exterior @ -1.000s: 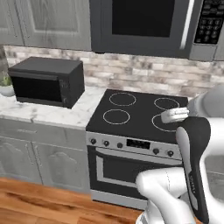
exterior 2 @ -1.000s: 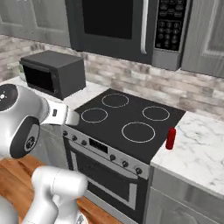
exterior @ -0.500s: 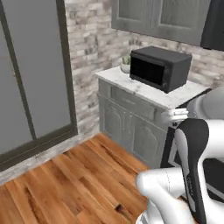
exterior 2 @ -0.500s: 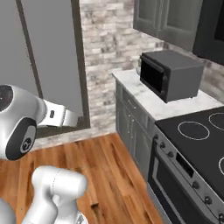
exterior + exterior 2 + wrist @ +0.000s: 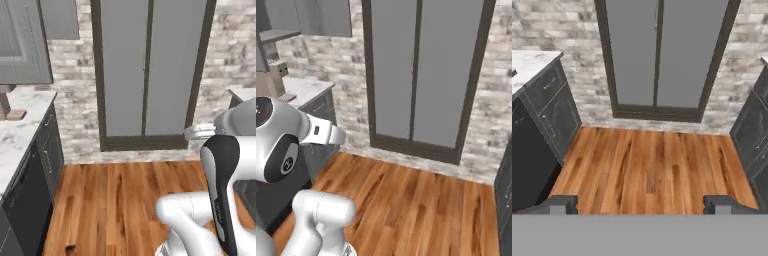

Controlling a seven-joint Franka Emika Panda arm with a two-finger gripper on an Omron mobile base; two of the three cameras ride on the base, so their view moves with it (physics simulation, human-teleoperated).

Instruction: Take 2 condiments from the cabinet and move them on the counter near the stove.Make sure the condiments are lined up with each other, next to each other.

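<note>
Gripper: we see our two dark fingertips [image 5: 640,204] set wide apart at the bottom of the hand view, jaws fully spread, nothing between them.
Ahead of the hand: a tall pair of flat grey doors in a dark brown frame [image 5: 658,55], straight in front and well apart from the fingertips, set into a pale grey brick wall [image 5: 557,25].
Below the hand: warm orange-brown plank floor [image 5: 647,170] runs from the door frame down to our fingertips.
Left of the hand: a white marble counter slab with grey veins [image 5: 527,62] sits over grey base cabinets with moulded panel doors [image 5: 554,107]; nearer us on that side is a flat black appliance front [image 5: 527,165].
Right of the hand: more dark grey panelled base cabinets [image 5: 752,135] along the edge.
Up and left: in the right base view a grey wall cabinet [image 5: 321,17] hangs above that marble counter.
Condiments: we cannot make out either red squeeze bottle; where they sit we cannot tell.
Arm: the white arm [image 5: 220,165] rises at lower right in the left base view.
</note>
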